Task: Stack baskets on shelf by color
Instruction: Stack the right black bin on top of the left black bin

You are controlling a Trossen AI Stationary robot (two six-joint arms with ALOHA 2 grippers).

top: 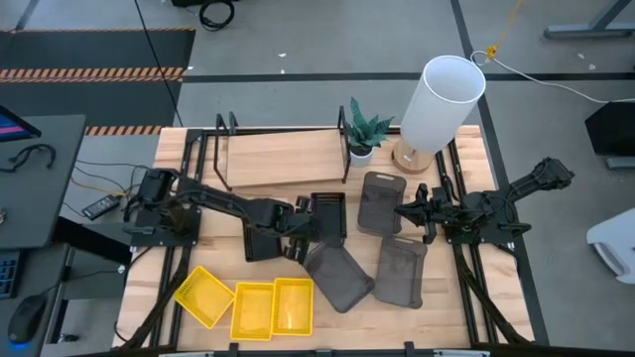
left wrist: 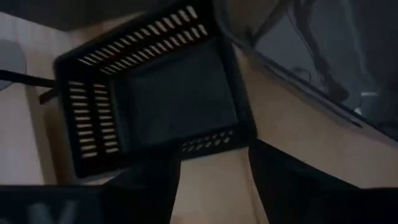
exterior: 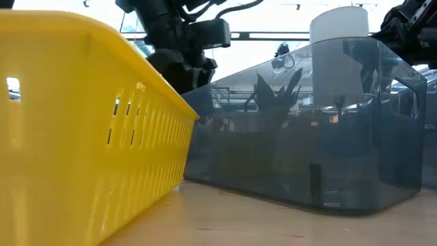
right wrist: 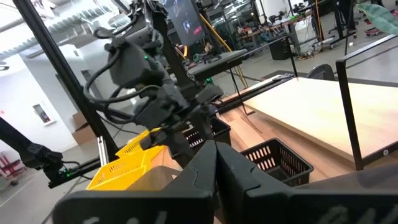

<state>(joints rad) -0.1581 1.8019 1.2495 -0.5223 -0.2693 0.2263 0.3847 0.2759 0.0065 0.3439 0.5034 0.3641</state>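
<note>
A black mesh basket [top: 328,211] [left wrist: 168,93] sits on the tabletop in front of the shelf [top: 283,159]. My left gripper [top: 301,224] [left wrist: 211,168] is open, just short of this basket's near wall, with its fingers spread. Another dark basket [top: 260,241] lies under my left arm. Three yellow baskets [top: 253,305] rest side by side at the table's near edge. Three grey baskets [top: 380,201] [top: 402,270] [top: 338,277] lie at centre right. My right gripper [top: 410,210] [right wrist: 215,163] is shut and hovers at the right edge of the farthest grey one.
A potted plant [top: 362,131] and a white lamp [top: 442,99] stand at the far side, right of the shelf. The shelf's black wire end loops [top: 226,149] rise at both ends. In the low view a yellow basket [exterior: 82,116] and a grey basket [exterior: 307,137] fill the foreground.
</note>
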